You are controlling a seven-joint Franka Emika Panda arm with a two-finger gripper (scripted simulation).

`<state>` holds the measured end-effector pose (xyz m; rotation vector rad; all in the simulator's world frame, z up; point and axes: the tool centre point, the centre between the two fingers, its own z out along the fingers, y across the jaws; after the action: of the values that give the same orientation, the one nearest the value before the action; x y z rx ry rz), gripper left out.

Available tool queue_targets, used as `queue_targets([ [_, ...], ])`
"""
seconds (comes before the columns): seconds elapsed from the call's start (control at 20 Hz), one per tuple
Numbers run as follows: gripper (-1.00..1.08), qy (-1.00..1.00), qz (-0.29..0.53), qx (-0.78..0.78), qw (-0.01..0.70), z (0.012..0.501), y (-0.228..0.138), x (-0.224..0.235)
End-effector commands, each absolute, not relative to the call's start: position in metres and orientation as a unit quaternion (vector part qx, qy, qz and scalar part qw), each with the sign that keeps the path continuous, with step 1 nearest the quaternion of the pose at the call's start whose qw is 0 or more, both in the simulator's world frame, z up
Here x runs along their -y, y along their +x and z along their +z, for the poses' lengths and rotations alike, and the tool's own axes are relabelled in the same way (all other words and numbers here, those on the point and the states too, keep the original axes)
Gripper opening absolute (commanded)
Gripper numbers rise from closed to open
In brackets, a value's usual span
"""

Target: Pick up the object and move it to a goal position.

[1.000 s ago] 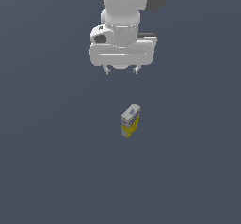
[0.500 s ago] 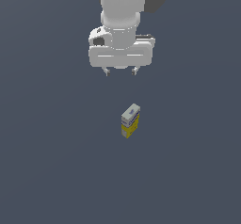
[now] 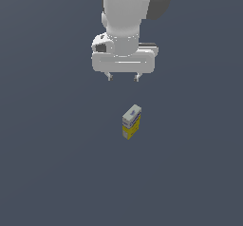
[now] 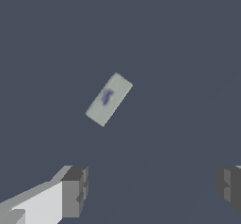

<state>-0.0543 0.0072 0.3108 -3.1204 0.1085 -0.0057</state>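
**One carton, one open gripper, nothing held yet**

Nearest in the exterior view is bare dark counter (image 3: 57,187), flat and plain. Further in stands the carton (image 3: 131,122), alone and upright on the counter, its yellow lower part below and its white top with blue lettering facing up. It sits turned at an angle, so one corner edge points toward the camera instead of a flat face.

Beyond it, and higher, hangs the gripper (image 3: 123,77), pointing straight down from the white arm (image 3: 127,16). Its two short fingers are spread wide and have hold of nothing; clear space shows between them and the carton, which they do not touch. In the exterior view the carton lies slightly toward that view's right of the midpoint between the fingers.

The wrist view explains the pose. The camera looks down on the carton's white top (image 4: 108,99), seen as a slanted rectangle, with the two dark fingertips (image 4: 75,190) framing the edge of the picture far apart from each other. The gap between them is plainly wider than the carton's narrow side, which is probably why the gripper is held open this far: it leaves margin for coming down around the carton.

Because the top lies diagonal to the line between the fingers, my judgement is that the wrist needs to turn, and the hand shift over the carton, before lowering. No goal marker is visible.
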Motion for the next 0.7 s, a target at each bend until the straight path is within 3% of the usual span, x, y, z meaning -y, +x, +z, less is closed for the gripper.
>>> queue_targets([
  [0.0, 1.0, -0.999, -0.001, -0.054, 0.009, 0.305, -0.05, -0.01],
  [0.65, 1.0, -0.981, 0.0, -0.193, 0.004, 0.257, -0.02, -0.027],
])
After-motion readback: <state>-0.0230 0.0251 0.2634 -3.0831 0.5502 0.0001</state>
